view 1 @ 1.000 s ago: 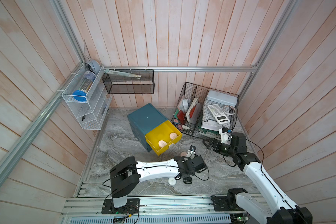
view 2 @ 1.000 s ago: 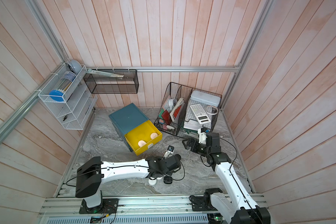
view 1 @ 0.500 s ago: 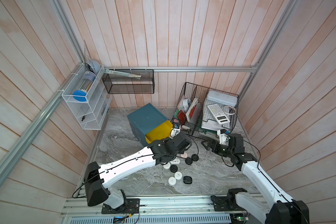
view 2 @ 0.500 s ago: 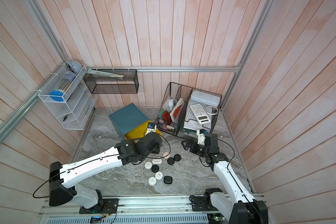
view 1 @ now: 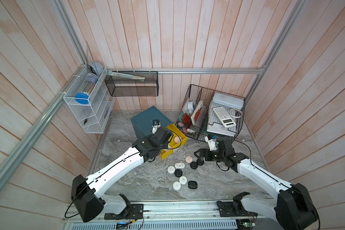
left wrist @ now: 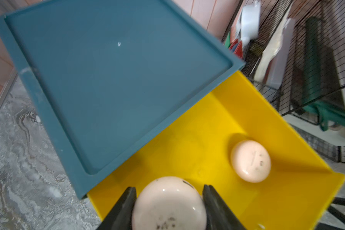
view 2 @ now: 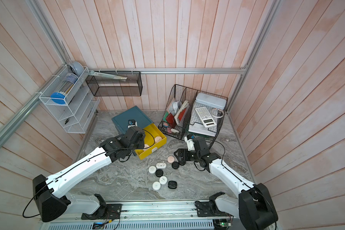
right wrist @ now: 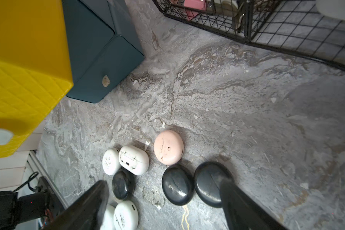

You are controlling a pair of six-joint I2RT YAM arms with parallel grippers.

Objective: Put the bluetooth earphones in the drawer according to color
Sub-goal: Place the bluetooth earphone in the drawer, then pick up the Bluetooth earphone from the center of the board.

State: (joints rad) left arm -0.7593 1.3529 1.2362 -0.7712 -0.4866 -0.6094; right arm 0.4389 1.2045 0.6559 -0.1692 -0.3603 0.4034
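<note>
My left gripper (left wrist: 168,189) is shut on a pale pink earphone case (left wrist: 168,207) and holds it over the pulled-out yellow drawer (left wrist: 207,127) of the teal chest (view 1: 147,119). Another pink case (left wrist: 250,161) lies in that drawer. On the table, a pink case (right wrist: 168,147) lies beside several white cases (right wrist: 133,159) and several black ones (right wrist: 177,184). In both top views these cases lie in front of the chest (view 2: 127,117). My right gripper (right wrist: 164,199) is open, low over the black cases. One of its fingers (right wrist: 237,203) overlaps a black case (right wrist: 209,183).
Black wire baskets (view 1: 217,111) with a calculator and papers stand at the back right, close behind my right wrist. A white wire shelf (view 1: 88,107) and a black mesh tray (view 1: 131,85) hang on the walls at the left and back.
My left arm swung from the cases at the table's front up to the yellow drawer, carrying a pink case. My right gripper moved left from the baskets, over the black cases.
</note>
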